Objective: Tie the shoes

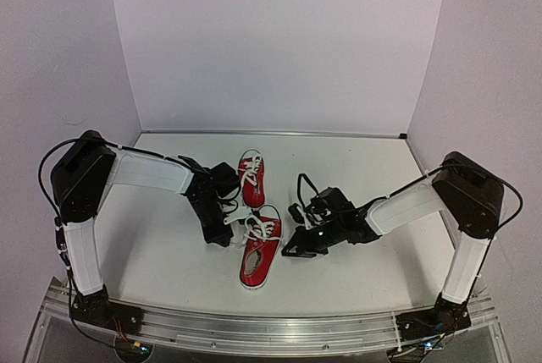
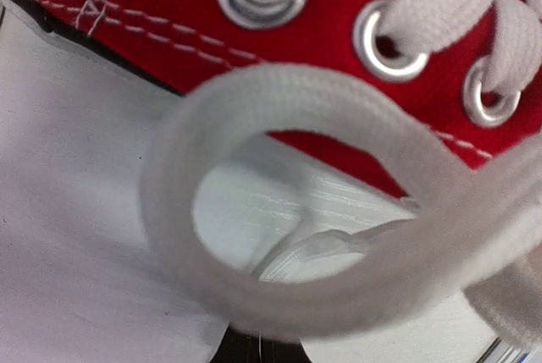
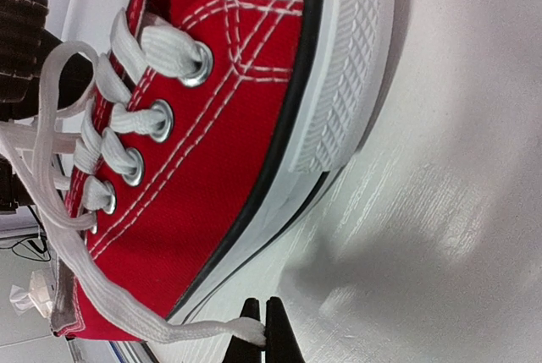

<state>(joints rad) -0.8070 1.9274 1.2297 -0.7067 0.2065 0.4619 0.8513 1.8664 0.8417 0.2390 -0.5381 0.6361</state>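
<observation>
Near shoe [image 1: 259,255] between two closed claws.
I see the right claw [image 3: 261,331] pinching a lace end [image 3: 207,330]. The left claw [image 1: 229,228] is pressed together behind a lace loop [image 2: 279,96]; its grip is unclear. The far shoe [image 1: 251,178] sits just beside it.

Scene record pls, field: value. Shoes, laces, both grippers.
near sneaker: red, upright, laces loose
far sneaker: red, just behind it
left gripper: shut at near sneaker's laces; hold unclear
lace loop: close before left wrist camera
right gripper: shut on lace end
</observation>
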